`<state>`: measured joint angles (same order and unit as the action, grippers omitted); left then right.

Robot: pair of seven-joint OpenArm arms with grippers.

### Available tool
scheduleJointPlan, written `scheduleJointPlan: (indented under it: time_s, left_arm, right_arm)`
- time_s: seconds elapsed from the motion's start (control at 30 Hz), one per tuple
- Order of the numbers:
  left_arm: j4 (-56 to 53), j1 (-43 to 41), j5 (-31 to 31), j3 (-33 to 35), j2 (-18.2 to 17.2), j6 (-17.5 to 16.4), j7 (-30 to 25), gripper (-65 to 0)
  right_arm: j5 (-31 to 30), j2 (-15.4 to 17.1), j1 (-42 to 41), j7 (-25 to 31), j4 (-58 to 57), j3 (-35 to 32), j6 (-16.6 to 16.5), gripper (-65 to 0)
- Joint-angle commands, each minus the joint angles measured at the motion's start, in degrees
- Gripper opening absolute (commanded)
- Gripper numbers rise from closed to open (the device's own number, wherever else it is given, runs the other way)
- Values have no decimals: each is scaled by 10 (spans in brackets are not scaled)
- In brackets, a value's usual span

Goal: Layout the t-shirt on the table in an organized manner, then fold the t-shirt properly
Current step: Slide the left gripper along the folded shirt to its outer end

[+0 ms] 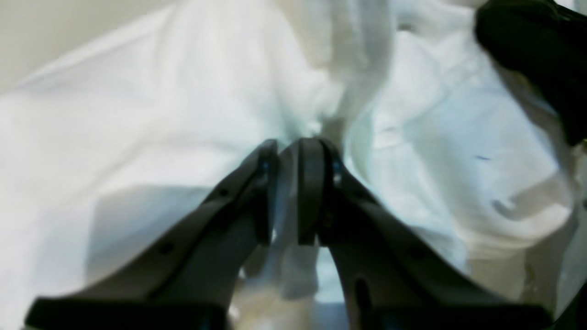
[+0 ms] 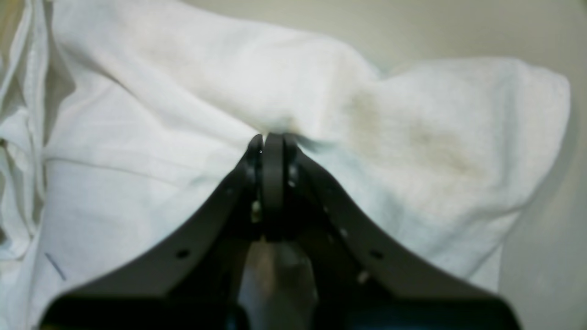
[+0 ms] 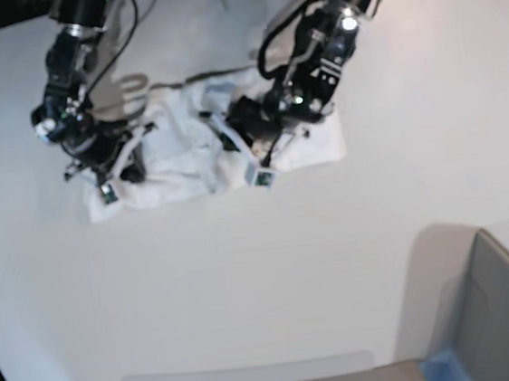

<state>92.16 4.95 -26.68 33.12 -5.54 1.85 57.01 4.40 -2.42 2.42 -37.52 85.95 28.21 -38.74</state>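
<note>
The white t-shirt [image 3: 179, 162] lies crumpled on the table [image 3: 247, 291] near its far side, bunched between the two arms. In the left wrist view my left gripper [image 1: 293, 144] is shut on a raised fold of the t-shirt [image 1: 160, 114], and cloth shows between its fingers. The right wrist view shows my right gripper [image 2: 273, 137] shut, with the t-shirt [image 2: 183, 91] puckering into its tips. Only thin blue marks [image 1: 481, 158] of the print show. The lettering is hidden.
A grey box corner [image 3: 504, 310] stands at the table's near right. A dark blurred shape [image 1: 527, 41] sits close over the cloth at the upper right of the left wrist view. Bare tabletop [image 2: 458, 27] lies beyond the shirt.
</note>
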Motion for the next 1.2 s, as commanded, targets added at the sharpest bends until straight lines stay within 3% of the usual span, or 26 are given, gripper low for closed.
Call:
scheduleJointPlan:
  time_s: [0.0, 0.13, 0.27, 0.5, 0.63, 0.77, 0.93, 1.1, 1.17]
  left_arm:
    - [14, 8, -8, 2, 5, -1, -2, -571]
    - [61, 5, -8, -3, -4, 0, 4, -571]
    - [122, -16, -8, -9, -52, 2, 4, -571]
    - [155, -88, -7, -116, -90, 2, 4, -571]
    - [153, -110, -6, -137, -104, 2, 4, -571]
    - [88, -102, -6, -139, -107, 2, -3, -571]
    - [-27, -25, -6, -136, -106, 2, -15, -571]
    - [-53, -2, -6, -138, -105, 2, -28, -571]
    - [-53, -2, -6, -138, -106, 2, -28, -571]
  right_arm:
    - [41, -1, 14, -71, -8, -2, -13, -650]
    - [41, 2, 14, -71, -8, -2, -13, -650]
    - [41, 2, 14, -71, -8, -2, -13, -650]
    - [41, 2, 10, -71, -8, -2, -13, -650]
    - [41, 2, 6, -71, -8, -2, -13, -650]
    - [41, 2, -17, -71, -25, -2, -13, -650]
    - [41, 3, -45, -71, -37, -1, -13, -650]
    - [36, -3, -59, -74, 0, -1, -13, -650]
    - [32, -10, -61, -100, 35, -1, -13, -650]
